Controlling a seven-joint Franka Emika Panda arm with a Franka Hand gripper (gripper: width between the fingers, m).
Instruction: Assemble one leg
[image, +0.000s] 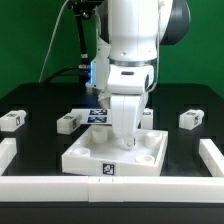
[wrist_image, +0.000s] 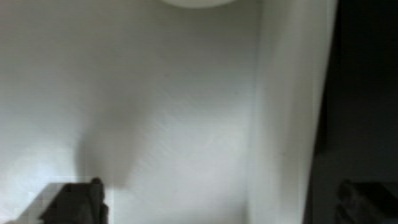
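1. The leg (image: 68, 122) lies loose on the table, just left of the marker board (image: 97, 115) and beyond the tray-like part (image: 90, 158). A second leg (image: 12, 120) sits further left and a third leg (image: 190, 120) sits right.
2. The gripper (image: 125, 143) hangs low over the tray-like part, its fingers (wrist_image: 71, 203) spread wide (the part's side wall visible between them).
3. Risks, as I judge them:
   - Travelling sideways at this height could shove the tray-like part.
   - An off-centre pinch could twist the leg, so it jams at a socket.

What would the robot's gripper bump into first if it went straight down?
Most likely the big white tray-like part: the gripper points down right over it, and a white surface fills most of the wrist view. How much gap is left, I cannot tell.
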